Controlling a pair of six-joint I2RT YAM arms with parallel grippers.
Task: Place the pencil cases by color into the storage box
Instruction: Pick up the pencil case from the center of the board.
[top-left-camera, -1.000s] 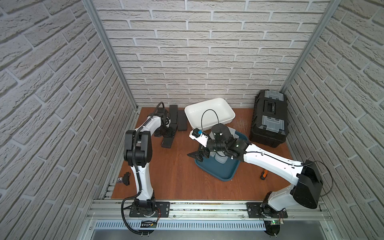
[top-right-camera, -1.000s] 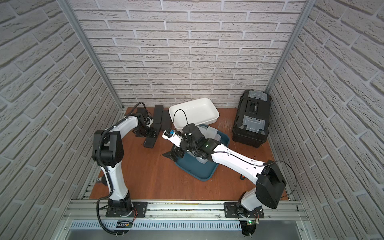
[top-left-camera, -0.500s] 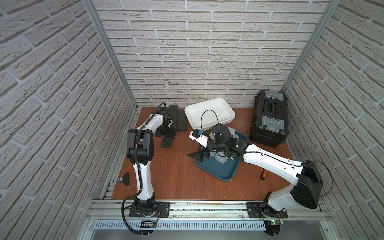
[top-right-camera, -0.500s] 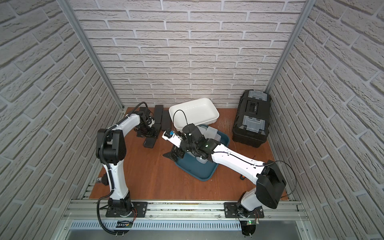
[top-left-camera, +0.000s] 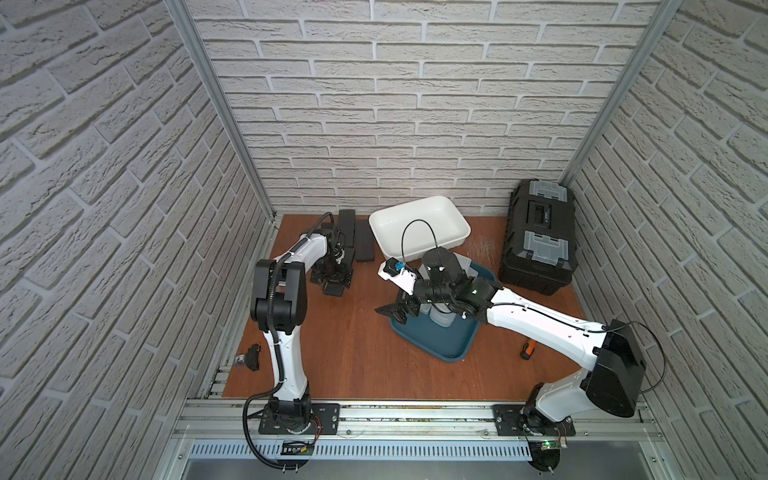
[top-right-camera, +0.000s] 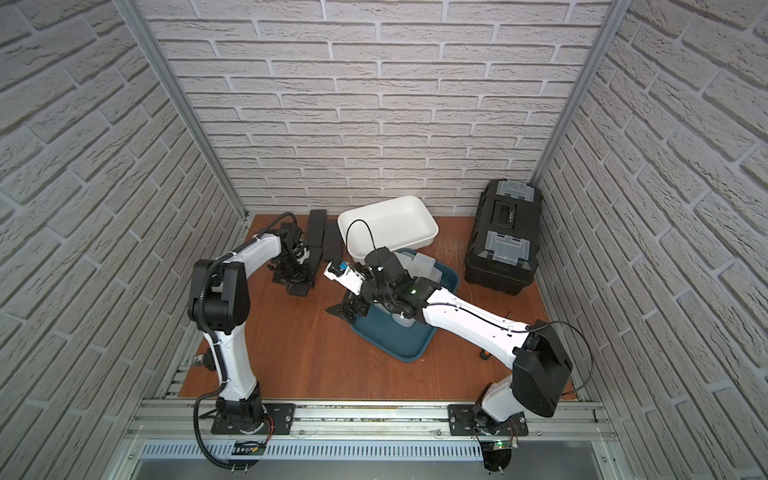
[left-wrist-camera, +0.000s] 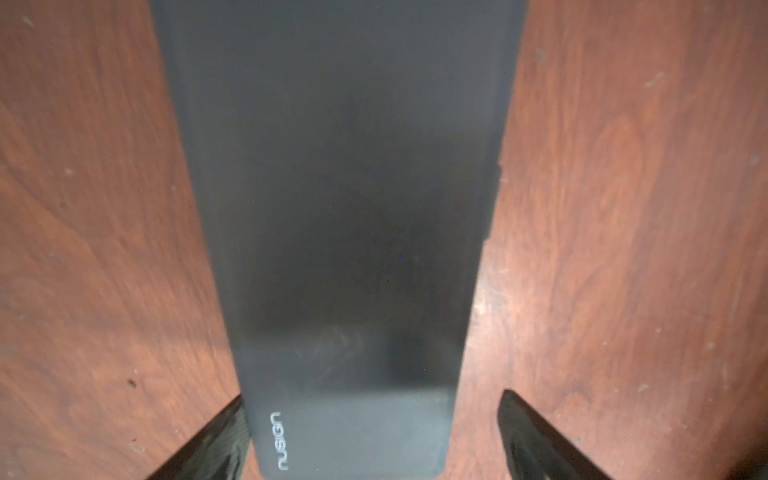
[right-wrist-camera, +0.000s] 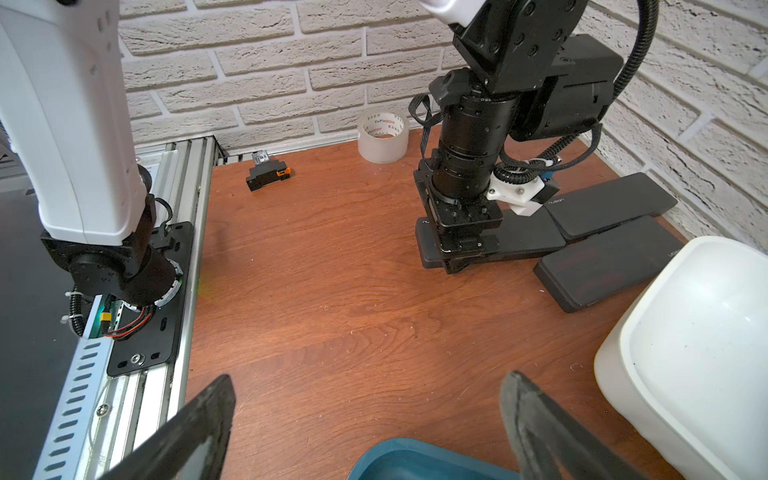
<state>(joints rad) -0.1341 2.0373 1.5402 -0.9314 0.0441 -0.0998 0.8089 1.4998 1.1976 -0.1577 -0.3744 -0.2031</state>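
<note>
Three black cases (right-wrist-camera: 602, 266), one tape roll (right-wrist-camera: 383, 137)

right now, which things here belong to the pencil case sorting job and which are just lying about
Job:
black pencil cases
frosted pencil cases
blue tray holding the frosted ones
white bin

Lying about:
tape roll
black toolbox
small black-and-orange part

a reddish-brown wooden surface (top-left-camera: 353, 357), a bit scuffed. three black pencil cases (right-wrist-camera: 602, 266) lie flat and close together near the back left corner, a clear tape roll (right-wrist-camera: 382, 137) by the wall. white tub (top-left-camera: 432, 220) at the back, blue tray (top-left-camera: 446, 345) just beside it, black toolbox (top-left-camera: 536, 245) back right, a small black-and-orange part (right-wrist-camera: 268, 174) near the left edge.
</note>
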